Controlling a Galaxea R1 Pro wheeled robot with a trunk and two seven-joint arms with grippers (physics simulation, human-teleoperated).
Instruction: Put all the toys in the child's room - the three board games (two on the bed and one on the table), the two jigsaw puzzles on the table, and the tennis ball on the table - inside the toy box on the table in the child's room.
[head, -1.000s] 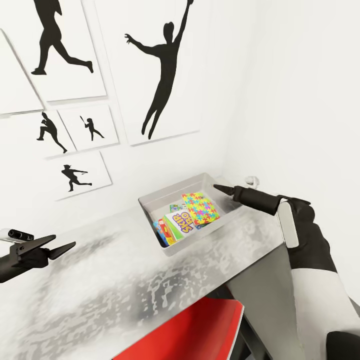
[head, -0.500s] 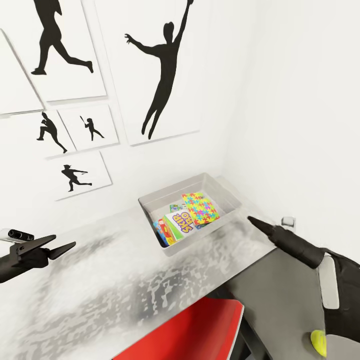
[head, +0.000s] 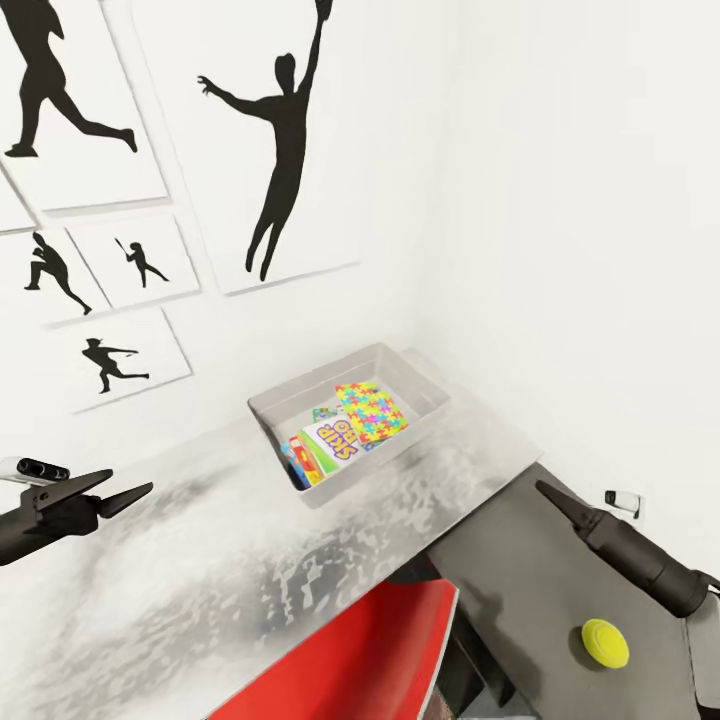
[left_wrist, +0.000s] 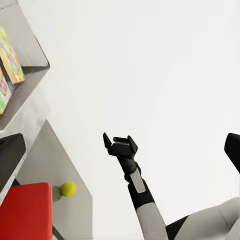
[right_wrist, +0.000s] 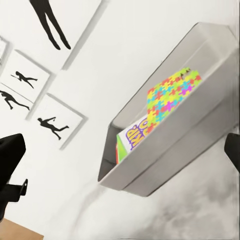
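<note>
The toy box (head: 372, 468) stands on the table (head: 200, 570) near the wall corner. Inside it a jigsaw puzzle (head: 371, 412) leans over a white board game box (head: 334, 440) and other colourful boxes. The tennis ball (head: 605, 642) lies on the lower dark-grey cabinet top, to the right of the table. My right gripper (head: 548, 494) hovers open above that cabinet, between the ball and the toy box, holding nothing. My left gripper (head: 128, 484) hangs open over the table's left part. The left wrist view catches the tennis ball (left_wrist: 68, 188) and the right gripper (left_wrist: 118, 142). In the right wrist view the toy box (right_wrist: 165, 160) and puzzle (right_wrist: 172, 95) lie ahead.
A red chair seat (head: 350, 650) sits tucked under the table's front edge. Black silhouette pictures (head: 275, 150) hang on the wall behind the table. A white wall closes the right side, with a small white fitting (head: 622, 498) low on it.
The head view has swung right and down. My right gripper has pulled back from the toy box's rim and dropped over the dark cabinet. The tennis ball has come into view.
</note>
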